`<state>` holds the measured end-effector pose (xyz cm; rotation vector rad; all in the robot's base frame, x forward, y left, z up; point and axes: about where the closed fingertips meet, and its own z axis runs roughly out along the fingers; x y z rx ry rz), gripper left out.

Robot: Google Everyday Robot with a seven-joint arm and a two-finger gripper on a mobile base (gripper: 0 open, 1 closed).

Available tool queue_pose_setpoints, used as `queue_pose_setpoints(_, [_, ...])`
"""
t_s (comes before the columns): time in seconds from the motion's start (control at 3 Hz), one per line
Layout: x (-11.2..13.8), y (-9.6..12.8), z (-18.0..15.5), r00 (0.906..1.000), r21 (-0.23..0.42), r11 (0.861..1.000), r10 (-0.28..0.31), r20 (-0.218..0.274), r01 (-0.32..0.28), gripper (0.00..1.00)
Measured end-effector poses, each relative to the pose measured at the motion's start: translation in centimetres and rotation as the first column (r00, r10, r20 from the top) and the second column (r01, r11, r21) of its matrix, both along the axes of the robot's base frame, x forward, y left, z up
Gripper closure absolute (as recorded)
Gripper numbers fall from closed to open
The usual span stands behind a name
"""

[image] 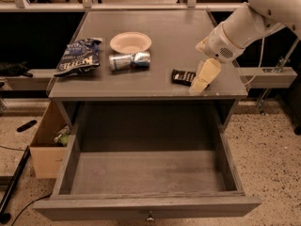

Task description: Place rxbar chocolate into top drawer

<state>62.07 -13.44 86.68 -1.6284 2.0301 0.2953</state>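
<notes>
1. Hanging over the near right part of the table (174,32), the gripper (202,79) points down and slightly left. Its pale cream tip is low over the tabletop, close to the near edge.
2. The claw is open. It shows as two cream-coloured fingers, set wide apart.
3. The rxbar chocolate (182,76) lies flat on the tabletop just left of the gripper. It is a small dark rectangle with pale lettering. The claw covers its right end, and I cannot tell whether the two actually touch.
4. The arm (244,27) comes in from the upper right. It has a smooth white casing with rounded forms, and a round wrist joint with a small dark grille patch.
5. The top drawer (146,206) stands pulled out toward the near side, below the tabletop. It is wide and shallow, made of matte grey wood with straight board walls. A small metal knob (150,217) sits at the middle of its front.
6. The tabletop is the same flat grey wood, with a worn near edge.
7. On its left half lie three things:
   - a crinkled blue chip bag (79,56);
   - a silver can (129,60) on its side to the right of the bag;
   - a round pale bowl (130,42) just behind the can.
8. A brown cardboard box (44,149) sits on the speckled floor (273,154), left of the drawer.
</notes>
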Motion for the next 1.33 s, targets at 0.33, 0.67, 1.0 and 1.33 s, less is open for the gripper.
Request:
queue_pose_setpoints(0.33, [0.9,-1.1,-1.8,0.9994,-0.026,0.999,-0.027,-0.021,0.026,0.0])
queue_pose_setpoints(0.67, [3.1,-1.8,-2.8,0.9995,-0.062,0.998,-0.025,-0.018,0.024,0.0])
queue_pose_setpoints(1.0, [4.1,-0.9,-4.6,0.9991,-0.07,0.997,-0.015,-0.041,0.012,0.0])
queue_pose_setpoints(1.33, [4.4,-0.6,-5.2,0.9987,-0.072,0.997,-0.004,-0.051,0.0,0.0])
